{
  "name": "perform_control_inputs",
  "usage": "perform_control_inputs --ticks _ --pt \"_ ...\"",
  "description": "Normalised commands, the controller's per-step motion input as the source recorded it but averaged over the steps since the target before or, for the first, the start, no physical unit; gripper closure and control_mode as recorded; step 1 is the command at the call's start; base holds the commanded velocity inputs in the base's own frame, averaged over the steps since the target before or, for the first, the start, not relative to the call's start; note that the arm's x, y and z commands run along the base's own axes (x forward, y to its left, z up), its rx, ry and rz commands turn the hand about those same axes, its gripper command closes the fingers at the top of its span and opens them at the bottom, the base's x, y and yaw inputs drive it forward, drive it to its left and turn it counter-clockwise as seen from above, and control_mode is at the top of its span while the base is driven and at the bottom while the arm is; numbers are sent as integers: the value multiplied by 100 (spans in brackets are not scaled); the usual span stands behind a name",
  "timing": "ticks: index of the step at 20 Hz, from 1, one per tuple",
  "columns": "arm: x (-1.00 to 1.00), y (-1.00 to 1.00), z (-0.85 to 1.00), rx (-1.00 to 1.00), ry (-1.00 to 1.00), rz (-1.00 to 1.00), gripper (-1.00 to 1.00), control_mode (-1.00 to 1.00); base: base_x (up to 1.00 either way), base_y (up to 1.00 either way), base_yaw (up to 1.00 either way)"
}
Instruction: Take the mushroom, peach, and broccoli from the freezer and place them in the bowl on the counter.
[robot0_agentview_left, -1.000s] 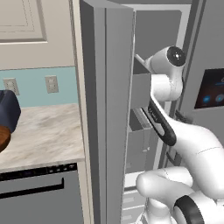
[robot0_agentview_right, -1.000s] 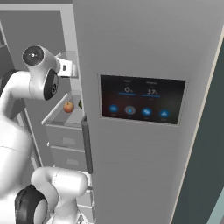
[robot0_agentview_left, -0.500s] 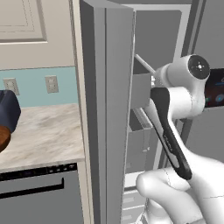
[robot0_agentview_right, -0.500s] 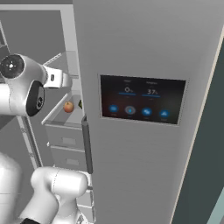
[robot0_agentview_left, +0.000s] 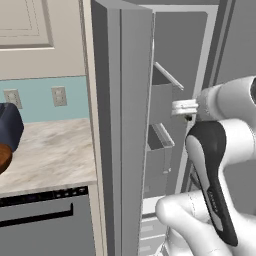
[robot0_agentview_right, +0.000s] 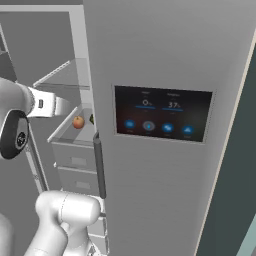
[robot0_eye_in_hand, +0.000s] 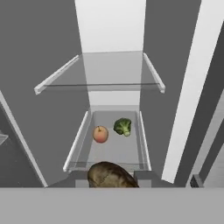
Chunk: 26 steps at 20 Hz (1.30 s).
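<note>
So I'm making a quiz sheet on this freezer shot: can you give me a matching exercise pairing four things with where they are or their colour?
Things:
1. mushroom
2. peach
3. broccoli
4. bowl

Places or colours:
A. dark green, on the freezer shelf, to the right of the orange fruit in the hand view
B. reddish-brown, on the counter at the left edge of the left base view
C. brown cap, between the finger tips
D. orange-red, on the freezer shelf

Pairs: 1-C, 2-D, 3-A, 4-B
</note>
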Motion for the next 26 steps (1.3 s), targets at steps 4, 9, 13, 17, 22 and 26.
perform_control_inputs --ticks 4,9,13,17,22,26 --pt "-88 -9 4 0 8 0 100 -100 0 0 0" --pt "-90 -15 1 -1 16 -1 100 -100 0 0 0" --pt "-53 -29 0 -1 17 -7 100 -100 0 0 0" --pt "-10 -29 -2 -1 11 -5 100 -100 0 0 0" --pt "0 0 -9 -1 14 0 100 -100 0 0 0" --pt "4 0 -16 0 15 0 100 -100 0 0 0"
